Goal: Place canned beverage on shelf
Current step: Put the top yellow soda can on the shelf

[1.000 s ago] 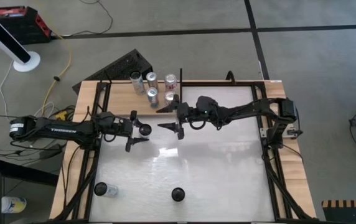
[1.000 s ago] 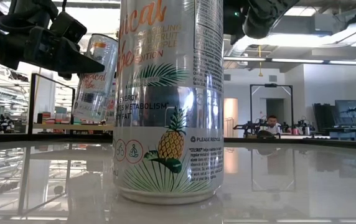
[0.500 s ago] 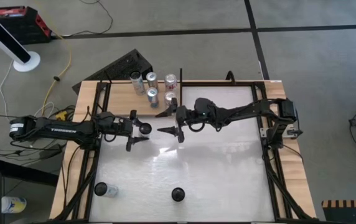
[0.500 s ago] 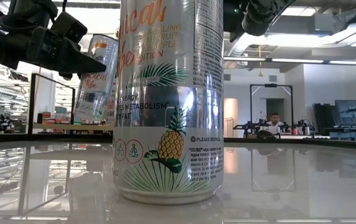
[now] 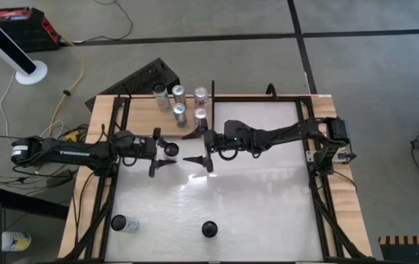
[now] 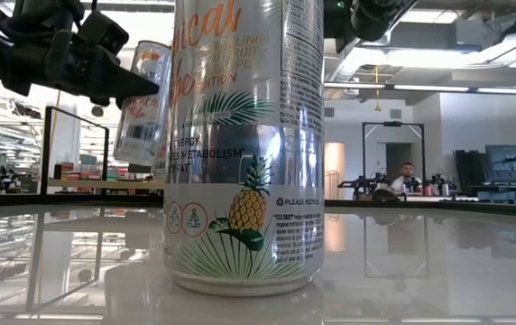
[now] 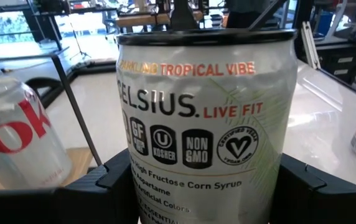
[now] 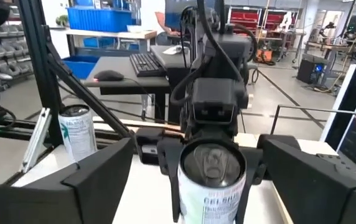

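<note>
From the overhead camera I see my left gripper (image 5: 164, 155) just left of the frame's centre, its fingers clamped on a silver can (image 5: 171, 151) that it holds lifted above the white table (image 5: 253, 213). My left wrist camera fills with that can (image 7: 204, 130), a Celsius tropical drink, with a dark finger (image 7: 94, 194) pressed to each side of it and a Coke can (image 7: 13, 137) at the left edge of the picture. At table height the held can (image 6: 142, 102) hangs tilted in the upper left, clear of the tabletop, under the dark gripper (image 6: 105, 68). My right gripper (image 5: 201, 149) sits just right of the held can near the middle of the overhead frame, jaws spread wide and holding nothing; its wrist camera looks straight at the left gripper's can (image 8: 211, 179) between its own wide-apart fingers (image 8: 84, 186). The wooden shelf (image 5: 140, 110) lies at the upper centre of the overhead frame, along the table's far edge, with five cans (image 5: 179, 103) standing on it in a cluster. One more can (image 5: 209, 229) stands at the bottom centre of the overhead frame, and it looms large in the middle of the table-height picture (image 6: 244, 144). Another can (image 5: 124, 224) stands upright at the lower left. A person (image 6: 407, 173) sits far back in the room, right of centre.
</note>
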Controlling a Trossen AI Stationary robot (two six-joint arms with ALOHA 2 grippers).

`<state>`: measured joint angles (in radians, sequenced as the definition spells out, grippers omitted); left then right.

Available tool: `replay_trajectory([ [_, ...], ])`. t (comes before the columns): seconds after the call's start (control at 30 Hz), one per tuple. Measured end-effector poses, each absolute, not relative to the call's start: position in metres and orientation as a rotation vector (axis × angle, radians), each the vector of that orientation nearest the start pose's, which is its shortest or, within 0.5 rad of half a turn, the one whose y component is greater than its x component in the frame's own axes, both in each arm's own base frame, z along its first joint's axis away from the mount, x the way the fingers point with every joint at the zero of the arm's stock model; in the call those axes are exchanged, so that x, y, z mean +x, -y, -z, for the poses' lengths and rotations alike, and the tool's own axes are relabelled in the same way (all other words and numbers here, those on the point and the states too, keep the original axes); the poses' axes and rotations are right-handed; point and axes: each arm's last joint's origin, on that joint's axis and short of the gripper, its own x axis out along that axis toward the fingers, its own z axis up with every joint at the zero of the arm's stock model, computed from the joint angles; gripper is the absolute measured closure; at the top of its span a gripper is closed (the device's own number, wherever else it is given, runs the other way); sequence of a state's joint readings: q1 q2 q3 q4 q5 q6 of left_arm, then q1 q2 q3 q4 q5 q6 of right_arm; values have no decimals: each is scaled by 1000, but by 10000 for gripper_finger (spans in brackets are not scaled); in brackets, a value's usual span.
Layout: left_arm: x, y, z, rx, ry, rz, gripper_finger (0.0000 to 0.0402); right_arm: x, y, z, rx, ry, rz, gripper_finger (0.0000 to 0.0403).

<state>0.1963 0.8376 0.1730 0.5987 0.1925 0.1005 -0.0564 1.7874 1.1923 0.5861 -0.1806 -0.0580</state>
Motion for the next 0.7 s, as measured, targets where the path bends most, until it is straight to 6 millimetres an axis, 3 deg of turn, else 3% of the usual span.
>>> replay_trajectory([
  [0.23,170,-28,-198,104,-38,2,172,411,23,-269,-59,-10,-18,6],
  [0.43,173,-30,-209,129,-11,-28,172,440,22,-245,-73,-39,-21,7],
  [0.7,173,-31,-206,129,-57,-52,172,453,23,-250,-134,-44,-5,11],
])
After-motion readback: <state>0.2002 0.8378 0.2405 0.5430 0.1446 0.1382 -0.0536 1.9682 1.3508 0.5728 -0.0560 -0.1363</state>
